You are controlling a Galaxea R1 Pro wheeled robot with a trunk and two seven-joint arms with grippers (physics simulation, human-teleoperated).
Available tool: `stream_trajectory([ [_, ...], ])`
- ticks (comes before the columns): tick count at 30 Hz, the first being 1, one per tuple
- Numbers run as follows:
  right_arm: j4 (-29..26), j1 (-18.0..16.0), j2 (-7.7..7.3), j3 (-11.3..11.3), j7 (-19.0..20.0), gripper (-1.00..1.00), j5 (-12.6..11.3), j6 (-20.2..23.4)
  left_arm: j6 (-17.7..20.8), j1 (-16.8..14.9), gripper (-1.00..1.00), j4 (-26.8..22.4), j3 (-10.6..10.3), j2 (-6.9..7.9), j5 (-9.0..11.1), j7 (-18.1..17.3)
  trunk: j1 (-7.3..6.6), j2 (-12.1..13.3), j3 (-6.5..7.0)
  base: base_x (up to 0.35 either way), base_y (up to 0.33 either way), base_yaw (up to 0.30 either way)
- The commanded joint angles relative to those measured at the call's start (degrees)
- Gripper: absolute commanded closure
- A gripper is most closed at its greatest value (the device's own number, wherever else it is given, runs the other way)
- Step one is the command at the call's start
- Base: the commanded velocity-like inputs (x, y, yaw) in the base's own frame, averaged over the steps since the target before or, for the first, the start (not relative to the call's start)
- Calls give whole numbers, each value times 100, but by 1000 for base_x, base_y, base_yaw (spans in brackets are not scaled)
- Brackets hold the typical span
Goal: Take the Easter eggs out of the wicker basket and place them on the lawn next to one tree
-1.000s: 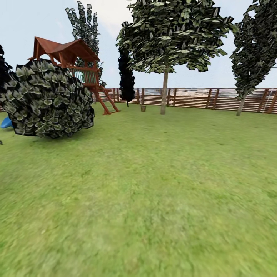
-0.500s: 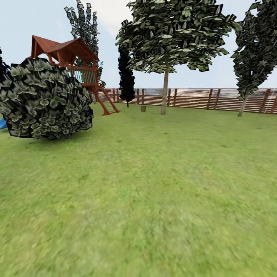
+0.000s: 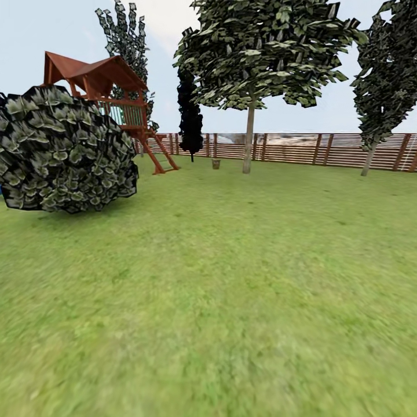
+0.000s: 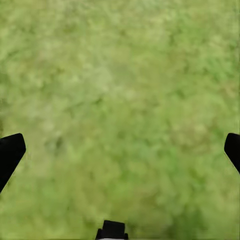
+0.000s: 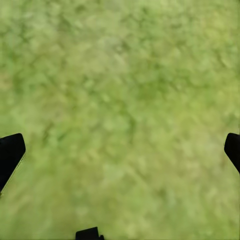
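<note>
Far off on the lawn (image 3: 231, 260), a small brown wicker basket (image 3: 216, 164) stands near the fence; its eggs are too distant to make out. Just right of it rises a tree (image 3: 248, 139) with a pale bare trunk and a green crown. In the left wrist view my left gripper (image 4: 120, 150) hangs open over bare grass, its black fingertips (image 4: 10, 155) at the picture's sides. My right gripper (image 5: 120, 150) is likewise open over grass, nothing between its fingertips (image 5: 11, 152).
A big dark leafy bush (image 3: 63, 150) sits at the left. Behind it stands the red-brown play tower (image 3: 110, 98). A black cypress (image 3: 190, 116) and a slatted wooden fence (image 3: 301, 149) close the far side. Another tree (image 3: 385, 81) stands at the right.
The head view has crept forward and slightly right: the bush has slid left and grown a little, hiding the blue slide. The basket and trees hold their places on the lawn.
</note>
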Motion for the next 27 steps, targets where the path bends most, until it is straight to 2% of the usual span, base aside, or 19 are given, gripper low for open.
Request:
stream_trajectory([
  [1,12,-6,0,-6,13,-100,-29,-32,-38,0,-100,-4,-8,11,24,7,4,-3,-6,340,0,0],
  [15,12,-6,0,-6,13,-100,-30,-32,-145,0,-100,5,-13,34,52,8,4,-3,-6,340,0,0],
  [19,12,-6,0,-6,13,-100,-31,-32,-145,0,-100,5,-43,-13,27,1,4,-3,-6,339,-36,0],
  [20,12,-6,0,-6,13,-100,-30,-32,-149,1,-100,4,-54,-104,1,-1,4,-3,-6,339,-123,0],
  [23,4,-6,0,-13,3,-100,-48,-62,-146,0,-100,4,-56,-151,-11,-6,4,-3,-6,339,-130,0],
  [27,-432,-6,-3,-20,-3,-100,-59,-119,-125,0,-100,4,-58,-160,-3,5,4,-3,-6,339,-130,0],
])
